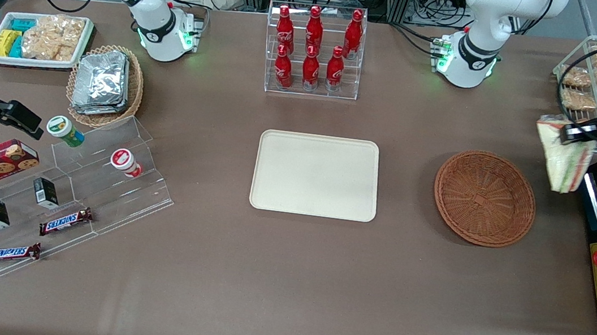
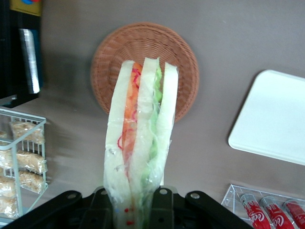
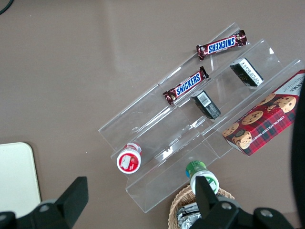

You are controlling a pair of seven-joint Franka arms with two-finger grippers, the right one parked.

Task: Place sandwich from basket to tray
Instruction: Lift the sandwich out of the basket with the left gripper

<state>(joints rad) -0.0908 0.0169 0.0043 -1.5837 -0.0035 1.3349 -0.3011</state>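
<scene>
Your gripper (image 1: 579,133) is clamped on the sandwich (image 1: 563,156), holding it in the air beside the basket (image 1: 484,197), toward the working arm's end of the table. The basket sits empty on the table, with the tray (image 1: 316,175) lying well apart from it, toward the parked arm's end.

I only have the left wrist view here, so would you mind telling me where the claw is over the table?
Observer: The claw holds the sandwich in the air at the working arm's end of the table, outside the basket.
Operator: Thanks. Is the whole tray free? I see only a part of it.
Observer: Yes, the tray has nothing on it, and it lies flat at the table's middle.
Operator: What stands near the tray that I should avoid?
Observer: A clear rack of red bottles stands farther from the front camera than the tray.
</scene>
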